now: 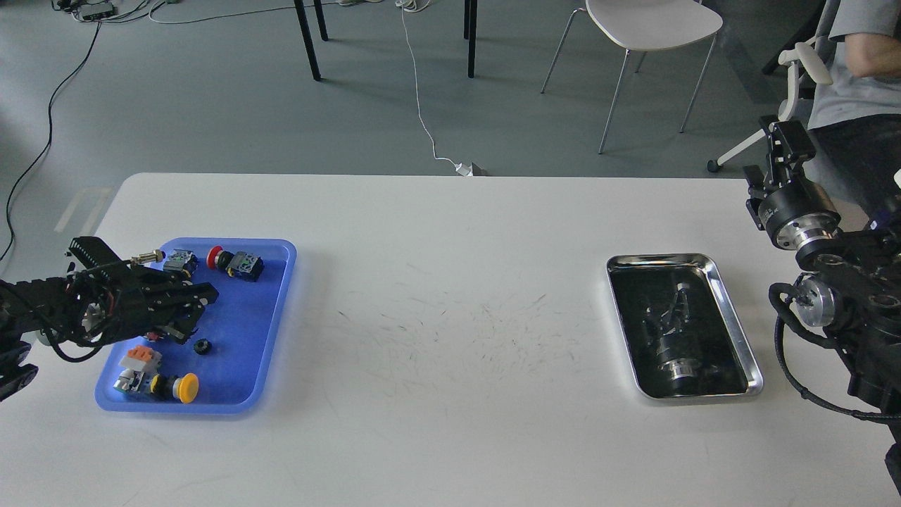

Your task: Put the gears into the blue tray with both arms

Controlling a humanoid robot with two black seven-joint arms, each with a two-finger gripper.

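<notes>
The blue tray [260, 331] lies at the table's left. One gear [203, 346], a small black ring with a centre hole, rests on the tray floor near the middle. My left gripper [199, 312] hovers over the tray's left half just above that gear. Its two fingers are nearly closed, and I cannot see whether anything is between them. My right gripper [783, 139] is raised at the table's far right edge, away from both trays. It is wide open and empty.
Push-button switches share the blue tray: a red-capped one [215, 255] at the back, a yellow-capped one [186, 387] and an orange one [141, 356] at the front. An empty steel tray [733, 318] sits at the right.
</notes>
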